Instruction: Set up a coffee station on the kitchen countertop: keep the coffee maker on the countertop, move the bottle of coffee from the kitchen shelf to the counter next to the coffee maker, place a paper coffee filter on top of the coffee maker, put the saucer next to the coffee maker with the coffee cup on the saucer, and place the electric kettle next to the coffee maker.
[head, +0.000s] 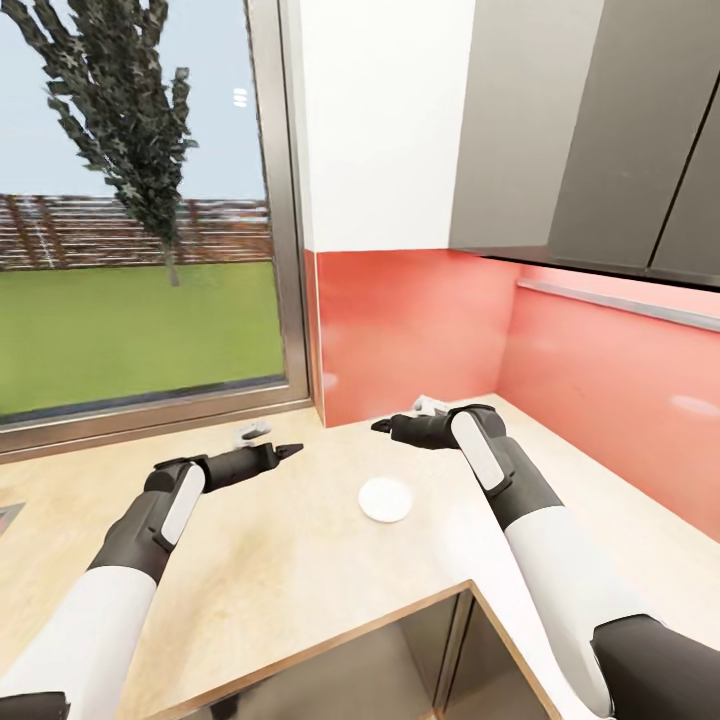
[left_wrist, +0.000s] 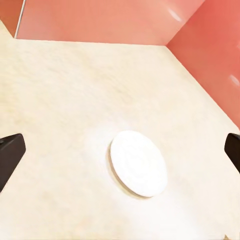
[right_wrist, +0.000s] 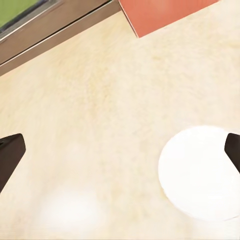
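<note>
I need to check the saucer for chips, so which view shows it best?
The left wrist view: the saucer lies whole, large and centred on the countertop. The right wrist view cuts it off at the edge, partly behind a fingertip. The head view shows it whole but small.

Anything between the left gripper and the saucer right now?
No, only bare kitchen countertop lies between the left gripper and the saucer, per the head view.

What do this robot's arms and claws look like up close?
Each arm starts as a smooth white tube, then turns dark grey at the forearm, with a long white panel along it. The left claw and right claw are slim, black and pointed. In the wrist views, the fingertips look like blunt black blocks.
</note>
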